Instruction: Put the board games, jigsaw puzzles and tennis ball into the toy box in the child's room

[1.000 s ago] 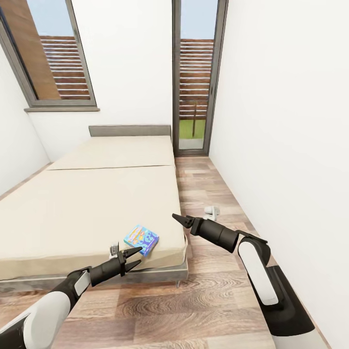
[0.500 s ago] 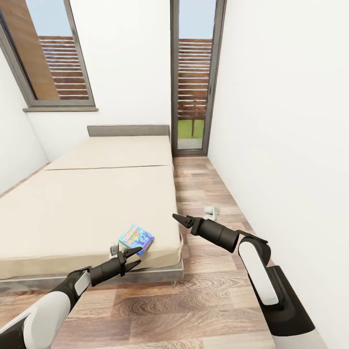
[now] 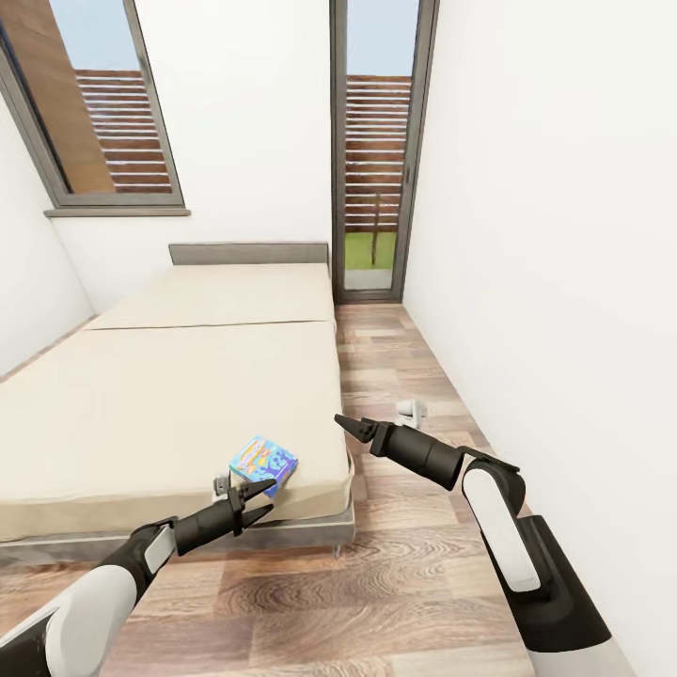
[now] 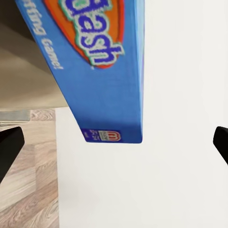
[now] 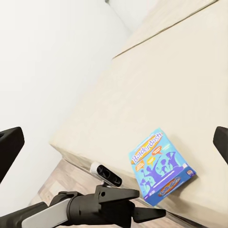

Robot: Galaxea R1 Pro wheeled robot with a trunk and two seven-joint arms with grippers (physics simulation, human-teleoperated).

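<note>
left gripper (image 3: 261, 496) reaches forward low, its jaws apart, just before the blue board game (image 3: 263, 464) lying near the bed (image 3: 141, 404) corner; right gripper (image 3: 346, 428), jaws also apart, points toward the bed side.

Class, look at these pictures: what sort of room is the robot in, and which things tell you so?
Most likely a bedroom. A wide bed with a grey headboard stands on a wood plank floor, and a blue board game lies near the bed's corner.

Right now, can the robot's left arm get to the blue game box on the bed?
Probably yes. The left gripper hovers open just short of the game box near the bed corner, with nothing between them.
</note>
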